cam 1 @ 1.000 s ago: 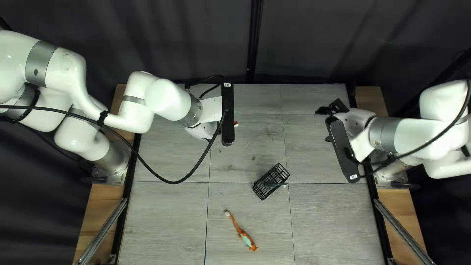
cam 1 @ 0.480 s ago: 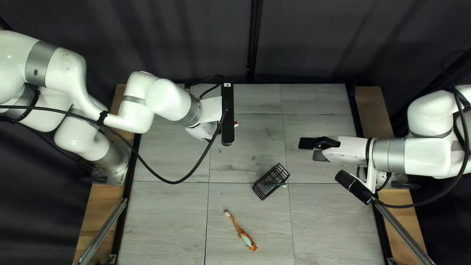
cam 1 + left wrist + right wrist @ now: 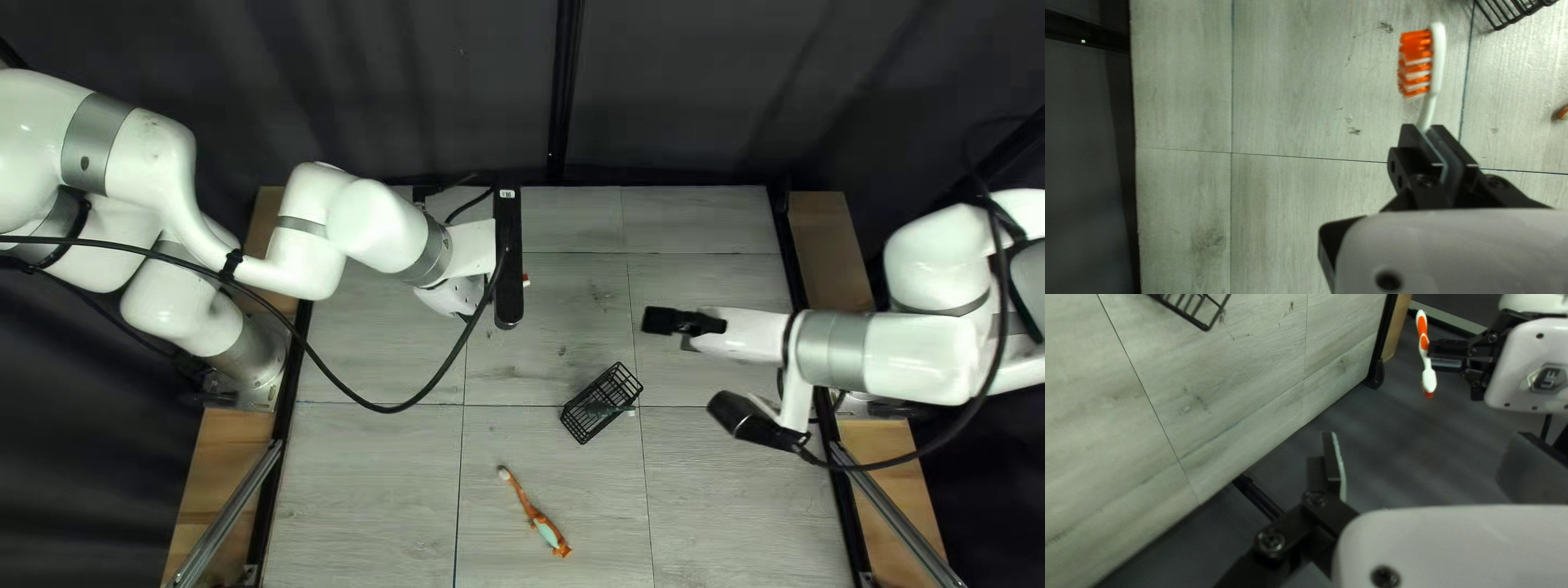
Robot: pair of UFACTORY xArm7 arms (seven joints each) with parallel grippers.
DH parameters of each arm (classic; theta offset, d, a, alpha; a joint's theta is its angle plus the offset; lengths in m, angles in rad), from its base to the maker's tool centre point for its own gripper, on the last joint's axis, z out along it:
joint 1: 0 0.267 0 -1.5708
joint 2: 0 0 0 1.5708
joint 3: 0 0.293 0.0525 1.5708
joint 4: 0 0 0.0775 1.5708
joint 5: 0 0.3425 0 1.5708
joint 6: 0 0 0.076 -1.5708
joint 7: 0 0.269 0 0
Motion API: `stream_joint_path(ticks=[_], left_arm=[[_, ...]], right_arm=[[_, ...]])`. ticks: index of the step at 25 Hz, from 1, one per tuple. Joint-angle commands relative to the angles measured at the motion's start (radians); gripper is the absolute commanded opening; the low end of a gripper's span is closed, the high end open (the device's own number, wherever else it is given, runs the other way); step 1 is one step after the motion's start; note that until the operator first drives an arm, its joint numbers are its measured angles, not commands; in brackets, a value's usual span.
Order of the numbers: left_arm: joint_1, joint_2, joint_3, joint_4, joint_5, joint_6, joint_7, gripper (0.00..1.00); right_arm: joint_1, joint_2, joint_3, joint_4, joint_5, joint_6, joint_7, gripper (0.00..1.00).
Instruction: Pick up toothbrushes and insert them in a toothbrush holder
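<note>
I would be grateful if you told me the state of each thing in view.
Left gripper: shut on the white toothbrush.
White toothbrush: gripped, bristles clear of the fingers.
Right gripper: open, empty.
Orange toothbrush: lying on the table.
Wire holder: on the table, greenish item at it.

The white toothbrush is displaying orange handle patches and pale-streaked orange bristles. The orange toothbrush is carrying 1 mint-green patch. The holder is showing a black grid; the tabletop is displaying grey woodgrain; 2 arms are wearing white with grey bands.
</note>
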Motion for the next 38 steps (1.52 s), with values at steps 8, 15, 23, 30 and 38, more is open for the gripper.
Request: stream_joint_path(ticks=[8,15,23,30,38], left_arm=[[-0.031,0.033,0.021,0.047,-0.045,0.002,0.057,0.0],[-0.031,0.033,0.021,0.047,-0.045,0.002,0.057,0.0],[-0.031,0.033,0.021,0.047,-0.045,0.002,0.057,0.0],[-0.031,0.033,0.021,0.047,-0.045,0.002,0.057,0.03],[-0.031,0.033,0.021,0.047,-0.045,0.002,0.057,1.0]], right_arm=[[-0.054,0.105,0.003,0.043,-0.105,-0.104,0.038,1.0],[-0.09,0.101,0.023,-0.001,-0.19,-0.171,0.118,1.0],[-0.099,0.108,-0.023,-0.005,-0.238,-0.233,0.042,1.0],[-0.03,0.093,-0.077,0.005,-0.119,-0.195,-0.102,1.0],[0.087,0.081,-0.255,0.008,0.107,-0.16,-0.343,1.0]])
